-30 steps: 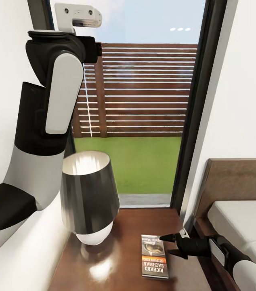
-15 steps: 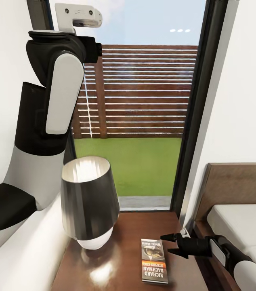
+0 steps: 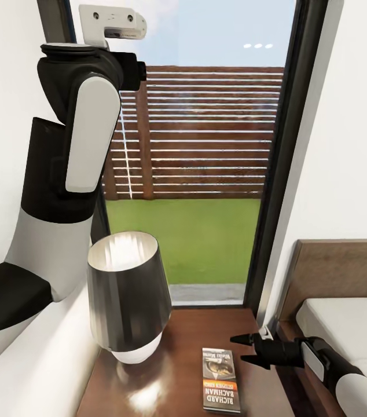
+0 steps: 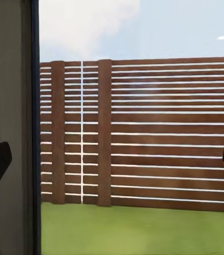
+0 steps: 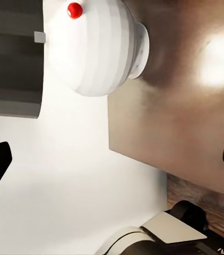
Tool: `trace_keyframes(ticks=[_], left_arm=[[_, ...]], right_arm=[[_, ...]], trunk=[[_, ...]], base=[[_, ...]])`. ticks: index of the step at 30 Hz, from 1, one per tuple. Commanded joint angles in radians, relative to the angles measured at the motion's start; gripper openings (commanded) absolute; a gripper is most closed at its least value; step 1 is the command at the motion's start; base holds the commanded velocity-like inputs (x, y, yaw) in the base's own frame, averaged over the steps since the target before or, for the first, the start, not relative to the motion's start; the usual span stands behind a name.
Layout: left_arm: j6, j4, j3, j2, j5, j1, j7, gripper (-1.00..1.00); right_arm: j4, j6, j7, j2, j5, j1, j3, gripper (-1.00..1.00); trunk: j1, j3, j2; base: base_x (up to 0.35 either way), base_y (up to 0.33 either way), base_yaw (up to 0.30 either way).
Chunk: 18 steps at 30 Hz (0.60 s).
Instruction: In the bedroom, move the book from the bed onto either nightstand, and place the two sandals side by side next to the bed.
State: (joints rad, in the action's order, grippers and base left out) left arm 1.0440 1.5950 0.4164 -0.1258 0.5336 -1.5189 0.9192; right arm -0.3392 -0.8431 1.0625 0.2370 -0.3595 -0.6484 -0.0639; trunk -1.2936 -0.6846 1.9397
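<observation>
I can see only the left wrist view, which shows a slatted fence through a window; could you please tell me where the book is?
Observer: In the head view, the book lies flat on the nightstand.
Operator: Thank you. Is the right claw holding it?
Observer: No. The right claw is open and empty, beside the book's far right corner.
Operator: Is anything else on that nightstand?
Observer: A lamp with a dark shade stands to the book's left, apart from it.

white walls [image 3: 351,145], tall window [image 3: 206,145], lamp [image 3: 128,295]

The book [image 3: 221,380] cover reads "RICHARD BACHMAN" and "STEPHEN KING".
</observation>
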Motion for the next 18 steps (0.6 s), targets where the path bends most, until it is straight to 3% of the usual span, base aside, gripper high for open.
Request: trace_keyframes(ticks=[1,18], left_arm=[[0.003,0.0,0.001,0.0,0.009,-0.001,0.01,1.0],[0.003,0.0,0.001,0.0,0.01,-0.001,0.01,1.0]], right_arm=[[-0.001,-0.004,0.001,0.001,-0.007,-0.001,-0.007,1.0],[-0.001,-0.003,0.001,0.0,-0.007,0.0,-0.007,1.0]], trunk=[[0.004,0.002,-0.007],[0.069,0.055,-0.126]], base=[[0.0,0.0,0.0],[0.0,0.0,0.0]])
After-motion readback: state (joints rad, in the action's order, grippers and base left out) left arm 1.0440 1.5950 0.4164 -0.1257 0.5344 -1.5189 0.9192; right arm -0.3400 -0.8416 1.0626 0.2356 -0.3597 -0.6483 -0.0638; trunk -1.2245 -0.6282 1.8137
